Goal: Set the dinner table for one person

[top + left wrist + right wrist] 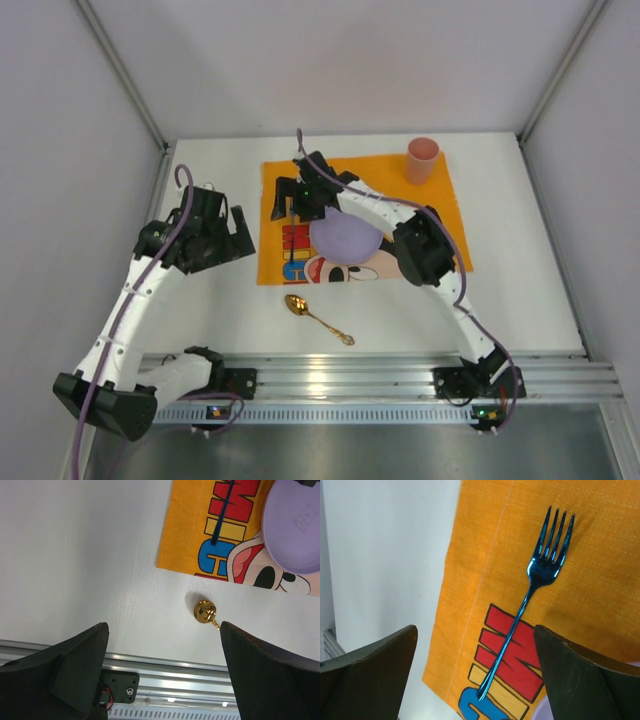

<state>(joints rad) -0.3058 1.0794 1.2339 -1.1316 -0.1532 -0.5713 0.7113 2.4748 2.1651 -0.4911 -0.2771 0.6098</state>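
Two hands hang over the white counter (520, 290), both with fingers spread wide and nothing between them. The left hand (243, 233) hovers above bare counter just left of an orange cartoon placemat (440, 220). The right hand (293, 205) hangs over the placemat's left part, directly above a blue fork (530, 595). The fork lies flat on the cloth, apart from the fingers, its tines toward the far side. A lilac plate (345, 240) sits on the placemat just right of the fork, partly under the right arm. A pink cup (422, 160) stands upright at the placemat's far right corner. A gold spoon (318, 318) lies on the counter near the placemat's near edge, between it and the ribbed aluminium rail (400, 375), its bowl toward the left.
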